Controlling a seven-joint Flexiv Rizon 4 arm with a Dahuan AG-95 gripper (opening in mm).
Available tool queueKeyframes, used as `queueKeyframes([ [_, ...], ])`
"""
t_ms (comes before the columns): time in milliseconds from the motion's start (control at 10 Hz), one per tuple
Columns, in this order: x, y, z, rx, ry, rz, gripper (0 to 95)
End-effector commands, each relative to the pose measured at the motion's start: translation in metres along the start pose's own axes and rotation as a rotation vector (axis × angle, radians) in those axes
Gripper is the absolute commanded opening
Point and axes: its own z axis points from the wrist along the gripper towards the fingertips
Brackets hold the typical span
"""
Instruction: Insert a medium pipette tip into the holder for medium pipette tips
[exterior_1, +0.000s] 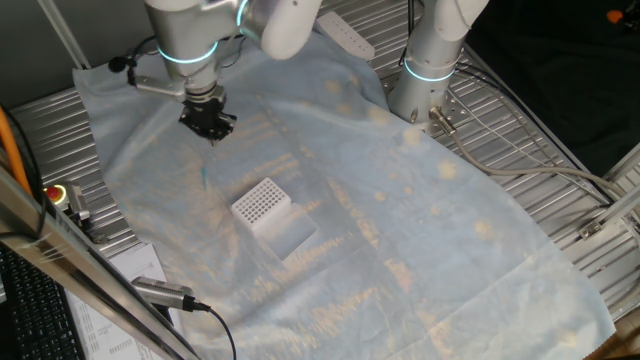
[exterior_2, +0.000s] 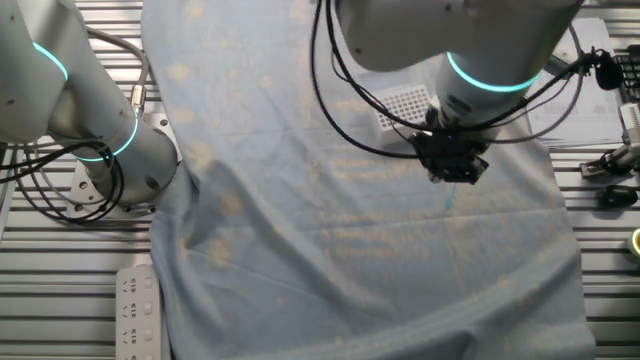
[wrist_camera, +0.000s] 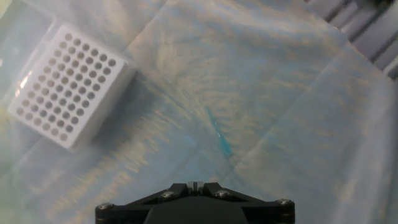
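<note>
The medium pipette tip (wrist_camera: 218, 135) is seen lying flat on the cloth-covered tabletop (wrist_camera: 298, 93), apart from the holder for medium pipette tips (wrist_camera: 65, 84), so it must be picked up first. The gripper (exterior_1: 211, 127) is held above the tip, presumably for a descent; the fingers are closed together.

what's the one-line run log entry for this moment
phase: approach | gripper: above cloth, nothing seen held | medium pipette tip: lying flat on cloth, below gripper | holder: upright, holes empty, apart from tip | insert: not yet done
</note>
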Motion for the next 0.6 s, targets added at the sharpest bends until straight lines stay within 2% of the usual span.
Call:
queueKeyframes([
  [100,-0.011,-0.016,0.009,-0.028,-0.024,-0.134,0.0],
  [400,-0.012,-0.023,0.026,-0.021,-0.026,-0.187,0.0],
  [600,-0.012,-0.023,0.028,-0.029,-0.047,-0.198,0.0],
])
